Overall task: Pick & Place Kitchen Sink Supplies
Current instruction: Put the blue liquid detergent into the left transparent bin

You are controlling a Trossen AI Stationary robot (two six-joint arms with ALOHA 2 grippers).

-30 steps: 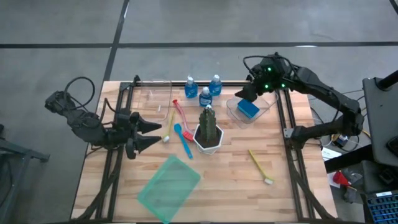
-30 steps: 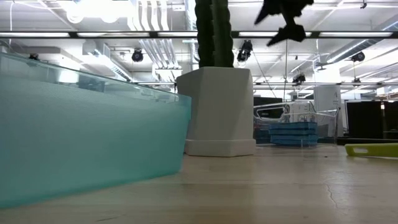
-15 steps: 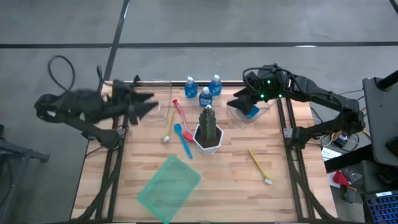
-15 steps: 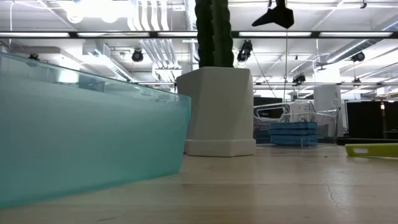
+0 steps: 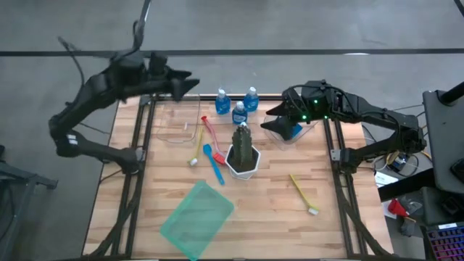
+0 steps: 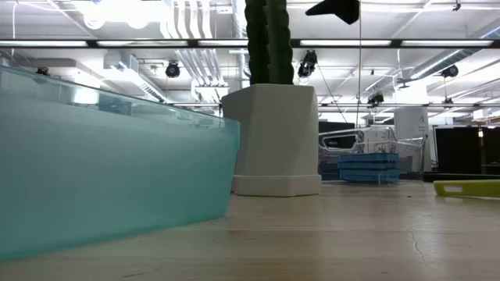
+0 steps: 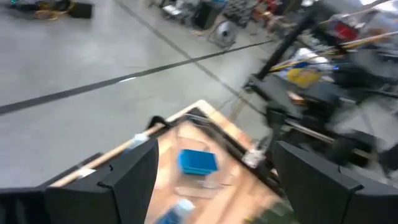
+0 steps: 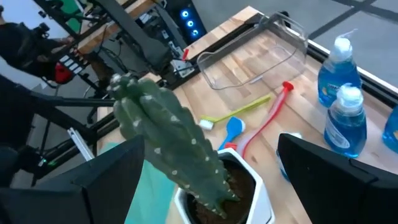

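Observation:
Three blue bottles with white caps stand upright near the table's far edge. The red brush, yellow brush and blue brush lie flat left of the cactus pot, and the lime brush lies toward the near right. A blue sponge lies in a clear tray. My left gripper hangs open, high over the far-left corner. My right gripper is open between that tray and the cactus. The wrist views show the sponge and bottles.
The dark green cactus in its white pot stands mid-table, right in front of my right gripper. A second clear tray sits at the far left. The translucent green bin lies near the front edge. Black frame rails run along both sides.
My left arm has swung toward the far edge; its gripper now points right, high over the far-left corner. My right gripper has moved from above the sponge tray toward the table's left and near side, closer to the cactus.

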